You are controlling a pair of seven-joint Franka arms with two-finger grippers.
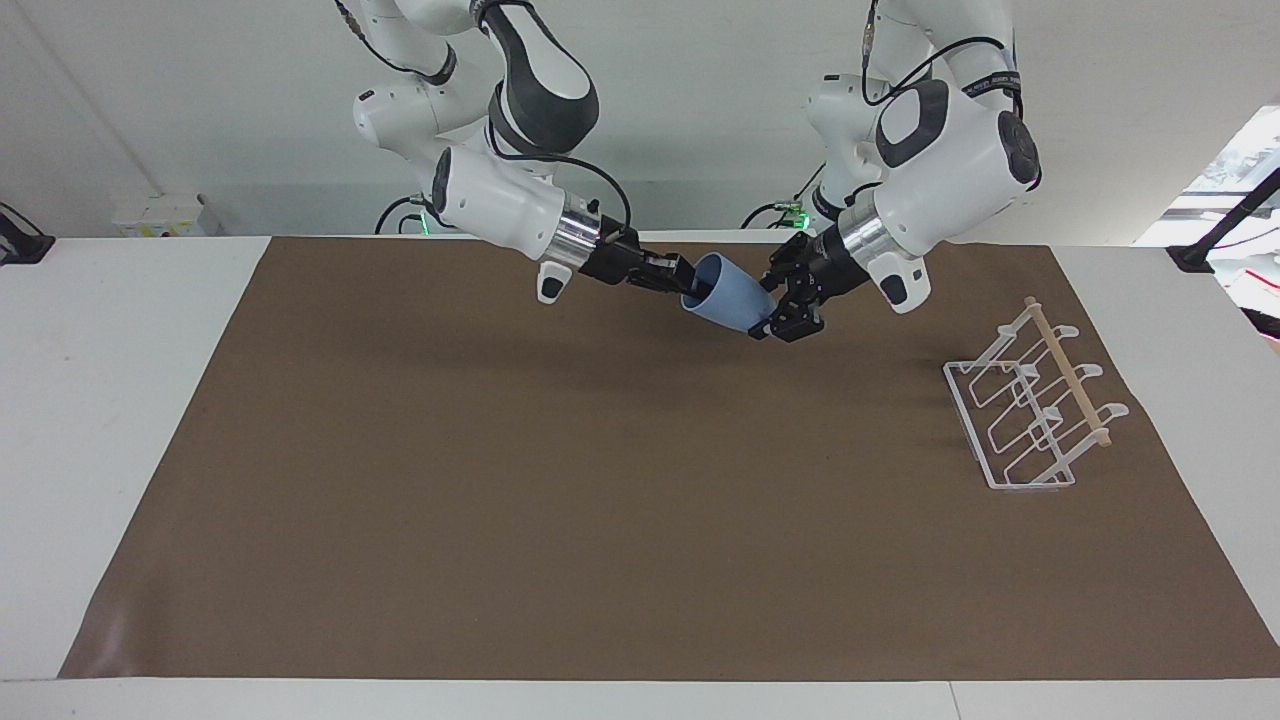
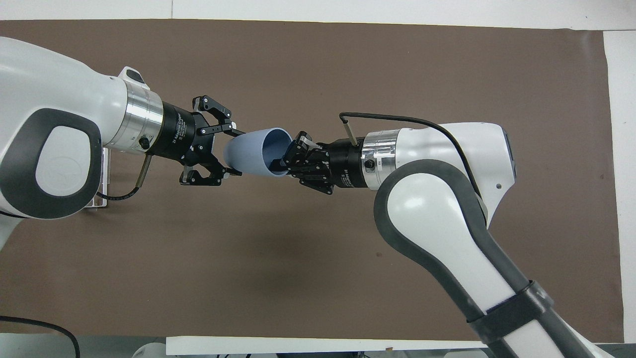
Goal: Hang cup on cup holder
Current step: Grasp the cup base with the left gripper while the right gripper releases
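Observation:
The light-blue cup hangs on its side in the air over the brown mat, near the robots' edge, base toward the left arm's end. My right gripper is shut on its rim, one finger inside the mouth; in the overhead view it sits at the cup's opening. My left gripper has closed on the cup's base; the overhead view shows the same. The white wire cup holder with its wooden dowel stands at the left arm's end. In the overhead view my left arm hides most of it.
A brown mat covers most of the white table. Both arms stretch toward each other over the part of the mat nearest the robots.

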